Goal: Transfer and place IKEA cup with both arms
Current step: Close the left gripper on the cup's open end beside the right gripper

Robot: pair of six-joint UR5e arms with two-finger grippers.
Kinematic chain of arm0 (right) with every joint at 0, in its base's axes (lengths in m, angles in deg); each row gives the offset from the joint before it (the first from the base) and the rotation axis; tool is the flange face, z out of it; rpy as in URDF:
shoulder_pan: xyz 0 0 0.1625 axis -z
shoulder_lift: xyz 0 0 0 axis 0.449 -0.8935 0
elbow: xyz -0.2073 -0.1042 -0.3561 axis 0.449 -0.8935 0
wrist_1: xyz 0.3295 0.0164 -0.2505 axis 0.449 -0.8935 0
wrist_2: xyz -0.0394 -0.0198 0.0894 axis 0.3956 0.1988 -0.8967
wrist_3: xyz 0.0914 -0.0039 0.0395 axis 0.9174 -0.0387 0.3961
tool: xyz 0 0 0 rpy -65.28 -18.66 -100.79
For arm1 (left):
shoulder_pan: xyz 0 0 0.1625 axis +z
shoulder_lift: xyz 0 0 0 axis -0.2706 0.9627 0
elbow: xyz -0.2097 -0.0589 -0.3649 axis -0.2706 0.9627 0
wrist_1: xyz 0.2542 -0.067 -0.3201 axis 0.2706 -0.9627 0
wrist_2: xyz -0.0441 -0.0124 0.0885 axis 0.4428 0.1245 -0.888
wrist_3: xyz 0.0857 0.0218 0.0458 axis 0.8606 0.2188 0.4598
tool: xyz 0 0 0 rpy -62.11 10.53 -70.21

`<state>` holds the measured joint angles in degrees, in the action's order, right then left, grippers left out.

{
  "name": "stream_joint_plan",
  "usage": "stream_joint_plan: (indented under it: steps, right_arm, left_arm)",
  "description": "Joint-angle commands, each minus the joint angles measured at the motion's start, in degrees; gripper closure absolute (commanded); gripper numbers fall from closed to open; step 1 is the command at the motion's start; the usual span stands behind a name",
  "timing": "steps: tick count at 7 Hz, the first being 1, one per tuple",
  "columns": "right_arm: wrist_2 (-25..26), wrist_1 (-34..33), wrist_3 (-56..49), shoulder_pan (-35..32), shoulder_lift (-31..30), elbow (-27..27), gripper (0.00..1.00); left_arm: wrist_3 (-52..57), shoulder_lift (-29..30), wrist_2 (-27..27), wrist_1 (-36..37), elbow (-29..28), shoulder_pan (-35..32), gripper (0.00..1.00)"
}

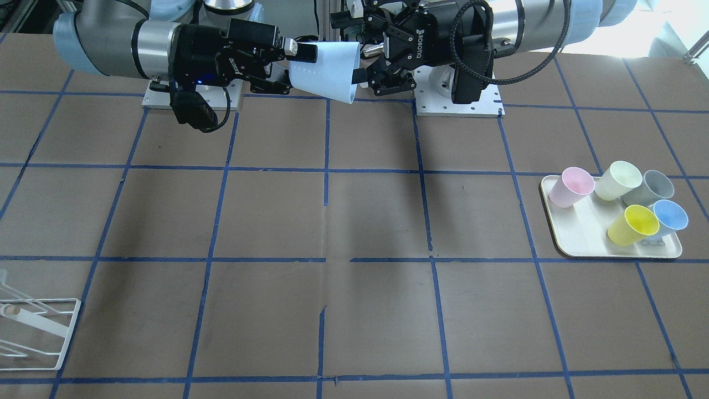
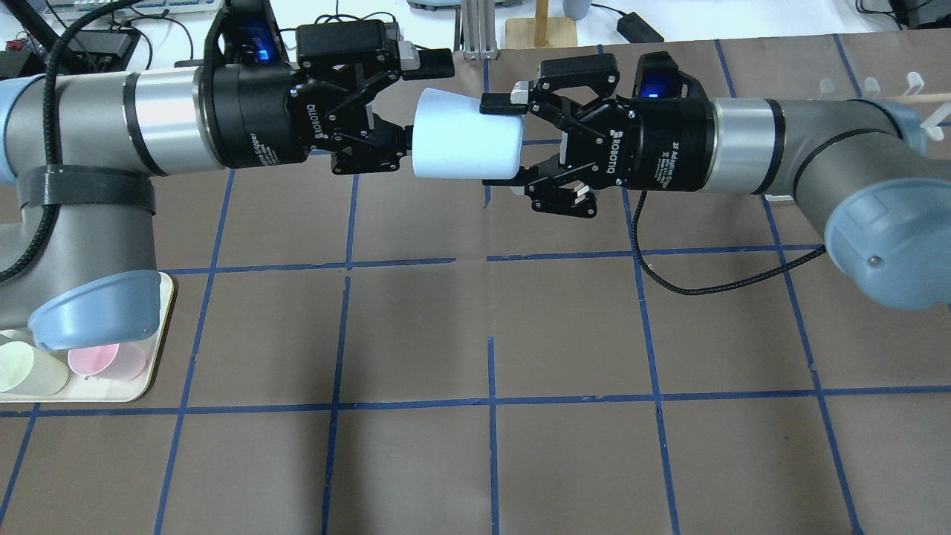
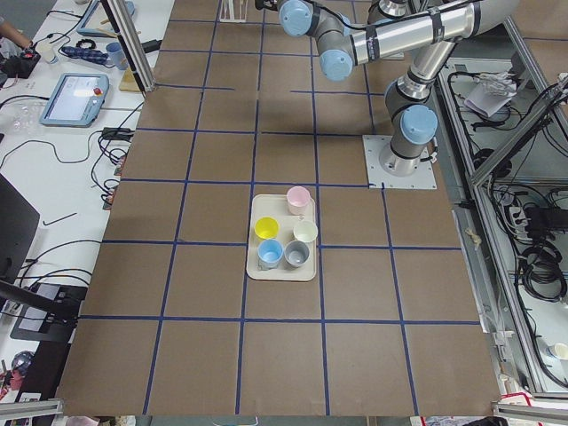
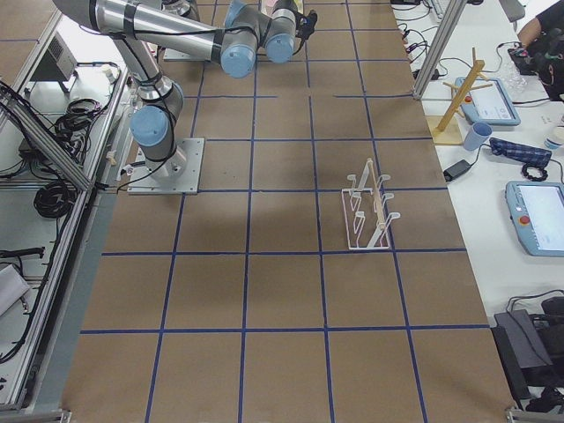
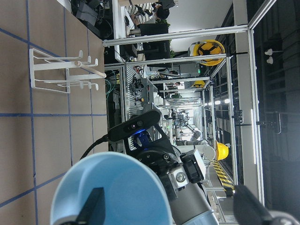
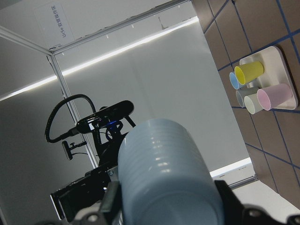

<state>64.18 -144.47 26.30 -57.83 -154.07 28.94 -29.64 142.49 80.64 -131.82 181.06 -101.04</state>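
The IKEA cup (image 2: 464, 137) is pale sky-blue and lies on its side in the air between the two arms; it also shows in the front view (image 1: 324, 72). My right gripper (image 2: 498, 143) is shut on its narrow base end. In the right wrist view the base (image 6: 164, 178) sits between the two fingers. My left gripper (image 2: 420, 104) is open at the wide rim, one finger well clear of the wall and the other near the mouth. The left wrist view looks into the cup's open mouth (image 5: 117, 187).
A white tray (image 1: 587, 244) on the robot's left holds pink (image 1: 576, 187), cream (image 1: 617, 180), grey (image 1: 651, 187), yellow (image 1: 634, 224) and brighter blue (image 1: 670, 215) cups. A white wire rack (image 1: 33, 327) stands on the robot's right, also in the right side view (image 4: 368, 211).
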Motion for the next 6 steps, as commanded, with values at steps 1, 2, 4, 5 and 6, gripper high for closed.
stream_joint_plan:
  steps: [1,2,4,5,6]
  right_arm:
    - [0.0,-0.09,0.11,-0.04,-0.05,0.0,0.78]
    - [0.0,-0.09,0.02,-0.04,-0.05,0.0,0.78]
    - [0.0,0.0,0.11,-0.04,0.03,0.0,0.78]
    - [0.09,-0.09,0.11,-0.04,0.03,0.0,0.78]
    - [0.09,-0.09,0.11,-0.04,0.12,0.0,0.78]
  left_arm:
    - [0.05,-0.09,-0.61,0.42,0.11,-0.7,0.44]
    - [0.14,-0.18,-0.7,0.86,0.11,-0.7,0.56]
    - [0.14,-0.36,-0.7,1.57,0.29,-0.7,0.56]
    - [0.14,-0.53,-0.62,1.57,0.29,-0.7,0.56]
    - [0.23,-0.88,-0.53,1.57,0.37,-0.62,0.53]
